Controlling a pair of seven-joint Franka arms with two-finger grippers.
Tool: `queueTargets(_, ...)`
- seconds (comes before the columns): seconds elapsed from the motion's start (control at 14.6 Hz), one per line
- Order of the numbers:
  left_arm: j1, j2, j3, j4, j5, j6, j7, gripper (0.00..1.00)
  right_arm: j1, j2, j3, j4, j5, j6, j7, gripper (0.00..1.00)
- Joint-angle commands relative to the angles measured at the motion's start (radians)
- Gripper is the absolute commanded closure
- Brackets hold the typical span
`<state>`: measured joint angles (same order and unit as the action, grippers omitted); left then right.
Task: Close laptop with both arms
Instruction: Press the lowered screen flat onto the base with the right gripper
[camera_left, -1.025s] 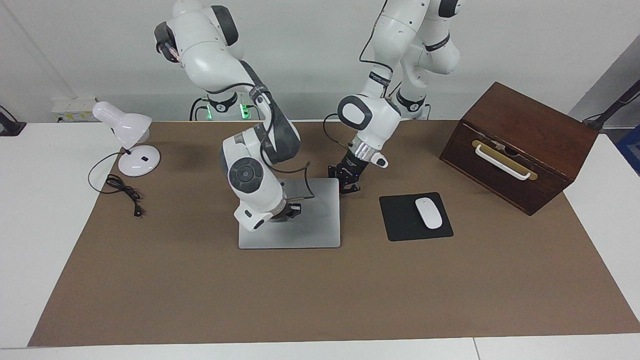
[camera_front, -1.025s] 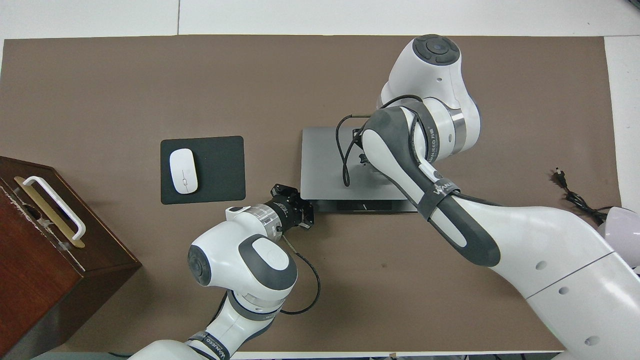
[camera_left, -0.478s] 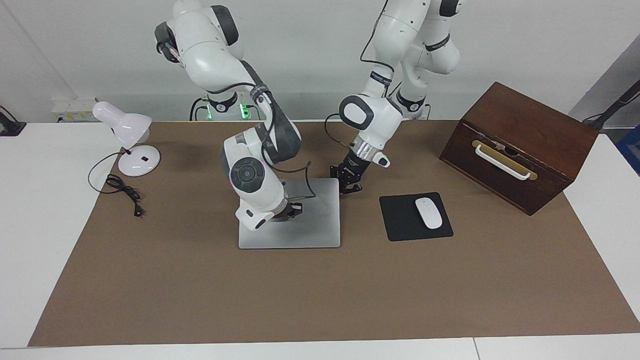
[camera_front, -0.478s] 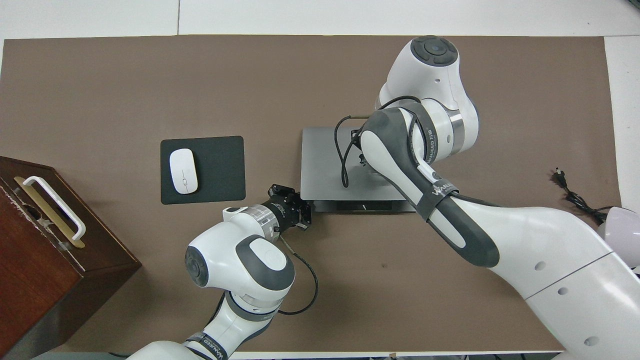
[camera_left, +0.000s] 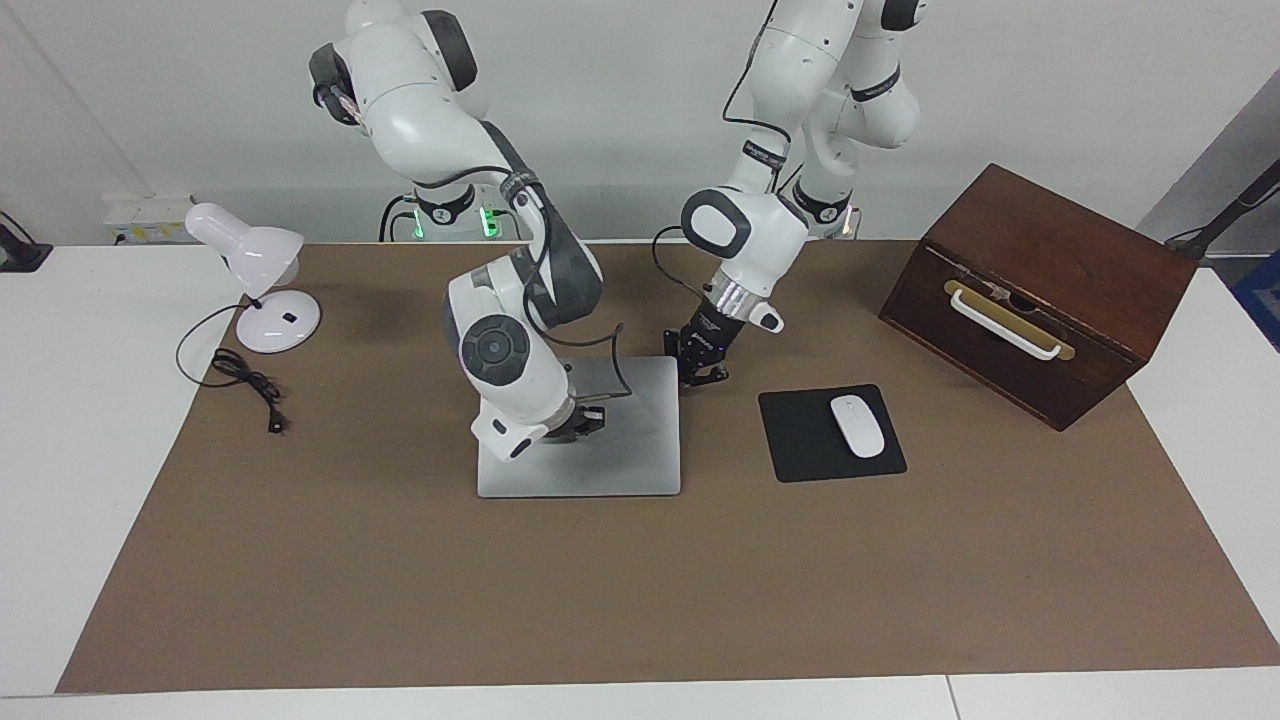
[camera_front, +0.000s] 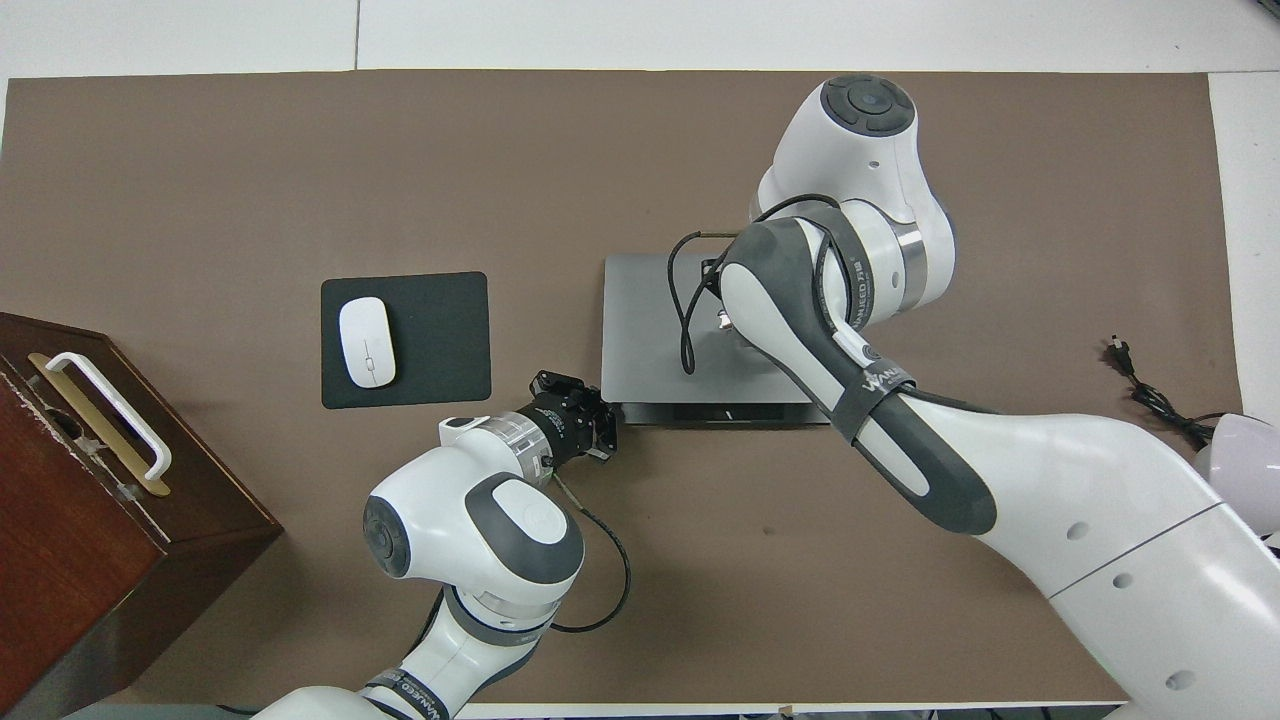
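silver-grey metal, the laptop (camera_left: 590, 440) lies partly open on the brown mat (camera_left: 600, 590) that covers the middle of the white table (camera_left: 70, 420), roughly midway between the two arms' ends. its lid faces up, and its front edge, a dark strip in the overhead view, is the side nearest the robots.

the right gripper (camera_left: 583, 424) sits low over the lid, near the middle of the laptop (camera_front: 650, 330); the right arm bends over it and hides most of the gripper from above. its fingers are together; whether it touches the lid cannot be told.

the left gripper (camera_left: 703, 372) is just beside the laptop's corner that is nearest the robots and toward the left arm's end. in the overhead view the left gripper (camera_front: 598, 432) points at that corner, right at the front edge. its finger state cannot be told.

a black mouse pad (camera_left: 800, 440) with a white mouse (camera_left: 858, 426) on it lies beside the laptop, toward the left arm's end. a dark wooden box (camera_left: 1040, 290) with a white handle stands farther that way. toward the right arm's end, a white desk lamp (camera_left: 255, 275) stands at the mat's edge, its black cord (camera_left: 245, 380) trailing onto the mat.
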<state>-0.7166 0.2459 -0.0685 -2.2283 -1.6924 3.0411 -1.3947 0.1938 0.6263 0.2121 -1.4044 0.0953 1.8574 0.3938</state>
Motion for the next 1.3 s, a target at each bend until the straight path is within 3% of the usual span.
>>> queueTargets(0.0,0.003,-0.01,0.003,-0.042,-0.01,0.013,0.022,1.0,-0.008,-0.004,0.013,-0.034,0.018,0.04,0.025,1.0)
queueTargets(1.23,0.003,-0.01,0.003,-0.045,-0.012,0.013,0.022,1.0,-0.007,-0.004,0.013,-0.05,0.018,0.065,0.025,1.0)
